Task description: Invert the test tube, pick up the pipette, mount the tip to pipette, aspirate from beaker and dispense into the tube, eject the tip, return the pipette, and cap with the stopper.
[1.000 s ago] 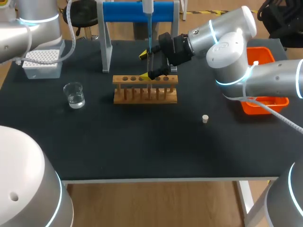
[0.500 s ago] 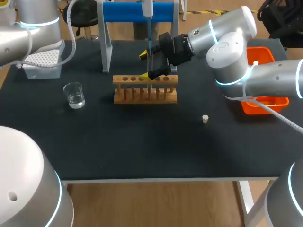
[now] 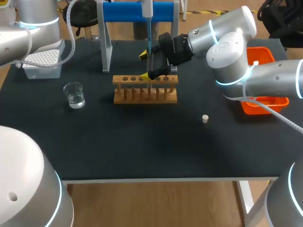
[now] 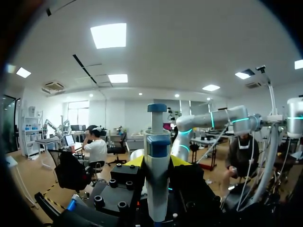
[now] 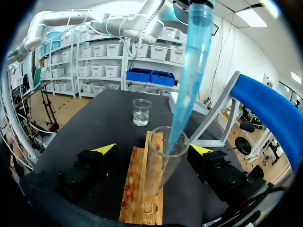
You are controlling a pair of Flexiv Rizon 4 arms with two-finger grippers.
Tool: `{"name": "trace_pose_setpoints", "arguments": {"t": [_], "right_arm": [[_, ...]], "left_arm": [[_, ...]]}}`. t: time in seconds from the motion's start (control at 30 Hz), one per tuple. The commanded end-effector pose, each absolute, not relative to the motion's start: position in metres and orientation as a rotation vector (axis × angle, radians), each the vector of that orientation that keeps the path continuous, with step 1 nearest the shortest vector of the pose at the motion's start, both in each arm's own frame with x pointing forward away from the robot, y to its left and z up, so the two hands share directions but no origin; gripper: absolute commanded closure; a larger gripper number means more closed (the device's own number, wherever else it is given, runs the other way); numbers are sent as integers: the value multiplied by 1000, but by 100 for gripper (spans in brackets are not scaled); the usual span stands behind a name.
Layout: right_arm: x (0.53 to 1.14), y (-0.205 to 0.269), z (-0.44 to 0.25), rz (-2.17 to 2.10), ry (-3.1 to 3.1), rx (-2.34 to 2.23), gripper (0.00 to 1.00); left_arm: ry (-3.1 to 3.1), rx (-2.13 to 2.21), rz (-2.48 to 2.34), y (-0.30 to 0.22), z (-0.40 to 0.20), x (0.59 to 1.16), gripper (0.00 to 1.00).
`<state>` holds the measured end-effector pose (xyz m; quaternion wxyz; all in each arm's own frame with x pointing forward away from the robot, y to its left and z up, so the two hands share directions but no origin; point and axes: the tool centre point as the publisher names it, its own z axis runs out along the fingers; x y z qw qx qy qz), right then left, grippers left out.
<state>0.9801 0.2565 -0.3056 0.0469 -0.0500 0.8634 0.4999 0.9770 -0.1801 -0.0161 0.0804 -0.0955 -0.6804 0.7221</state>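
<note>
The left hand [image 4: 156,161] was clamped on the pipette [image 4: 157,189]. Its yellow tips pressed flush against the white barrel from two sides. In the left wrist view the barrel ran straight out between the fingers, with its blue-capped plunger end ahead of them. In the head view the pipette came down from the top centre of the frame, its long axis upright. The blue tip [image 5: 189,71] pointed narrow end down.

The right hand [image 5: 153,148] was open around the test tube [image 5: 158,170], with one yellow tip on each side of the glass. The right arm came in from the right of the head view, and this hand sat in the upper middle, just above the wooden rack [image 3: 145,94]. The tube had its open mouth uppermost and stood about upright in the rack. The narrow end of the blue tip sat inside the tube, just below the rim.

On the dark tabletop [image 3: 142,142], a beaker [image 3: 74,94] with a little clear liquid stood at middle left, well apart from the rack. The small pale stopper [image 3: 205,118] stood alone, right of centre and below the rack. A white tip box [image 3: 42,64] sat at the upper left and an orange bin [image 3: 265,101] at the right edge. A blue-topped stand [image 3: 137,12] rose behind the rack.
</note>
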Motion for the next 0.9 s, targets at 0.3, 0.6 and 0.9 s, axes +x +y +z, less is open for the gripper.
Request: {"name": "trace_pose_setpoints", "arguments": {"t": [0.3, 0.6, 0.9], "right_arm": [[981, 256, -305, 1525, 2637, -155, 0], [981, 256, -305, 1525, 2637, -155, 0], [981, 256, -305, 1525, 2637, -155, 0]], "left_arm": [[-2049, -309, 2119, -181, -17, 979, 100], [-2078, -312, 2111, -178, -17, 978, 100], [-2068, -352, 2140, -179, -16, 979, 100]]}}
